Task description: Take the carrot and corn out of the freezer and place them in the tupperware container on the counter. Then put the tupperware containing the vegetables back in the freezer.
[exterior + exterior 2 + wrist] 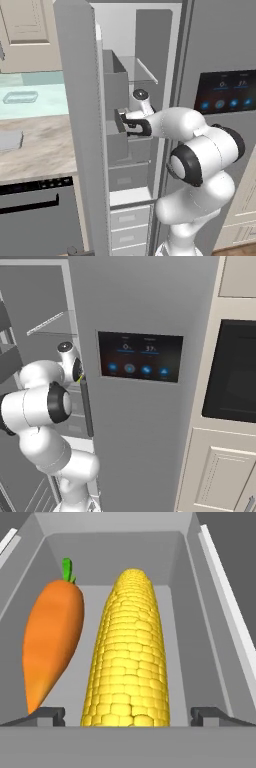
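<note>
Reaching into the open freezer [145, 60], the claw [127, 714] is hanging spread wide over a grey door bin [210, 602], its tips straddling the corn [129, 657] lying just beside the carrot [50, 647], while the tupperware container [20, 97] is sitting on the surface [40, 135].

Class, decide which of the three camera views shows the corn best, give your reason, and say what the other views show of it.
The hand view: the corn lies large and unobstructed in a grey bin beside the carrot, kernels distinct, between the open gripper fingertips. In both base views I cannot make the corn out; they show the arm reaching into the open freezer.
</note>
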